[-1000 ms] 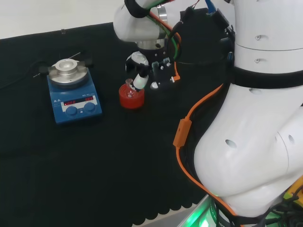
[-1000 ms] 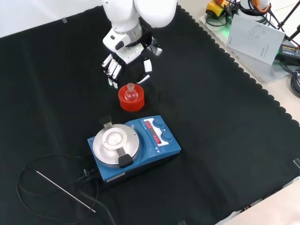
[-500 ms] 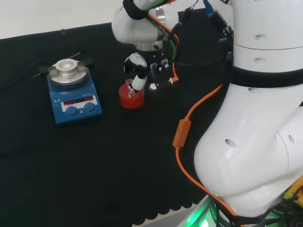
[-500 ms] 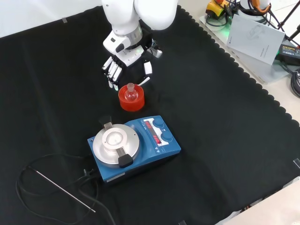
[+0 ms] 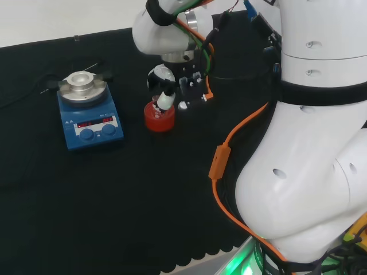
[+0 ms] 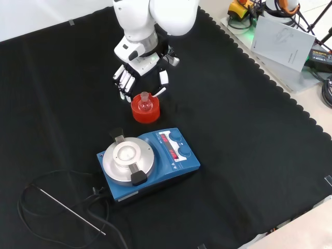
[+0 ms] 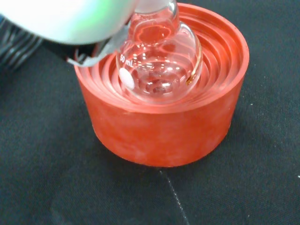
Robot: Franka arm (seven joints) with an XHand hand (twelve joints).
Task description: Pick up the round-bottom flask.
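A small clear round-bottom flask (image 6: pixel 144 102) stands upright in a red ribbed ring stand (image 6: pixel 146 114) on the black cloth. In the head view the flask (image 5: pixel 157 109) and stand (image 5: pixel 158 120) lie just left of the arm's links. The hand (image 6: pixel 139 66) hovers just behind the flask in the front view, open. Its fingers (image 6: pixel 123 83) are to one side of the flask's neck and its thumb (image 6: pixel 164 78) to the other, neither closed on it. In the wrist view the flask (image 7: pixel 159 63) sits deep in the stand (image 7: pixel 168 131), close below a blurred white part of the hand (image 7: pixel 65 18).
A blue hotplate stirrer (image 6: pixel 151 158) with a round metal top stands just in front of the stand in the front view, and left of it in the head view (image 5: pixel 89 117). A thin metal rod and black cable (image 6: pixel 67 210) lie at front left. Papers (image 6: pixel 282 36) rest beyond the cloth's scalloped edge.
The hand has moved closer to the flask, leftward in the head view and lower in the front view. Flask and stand have not moved.
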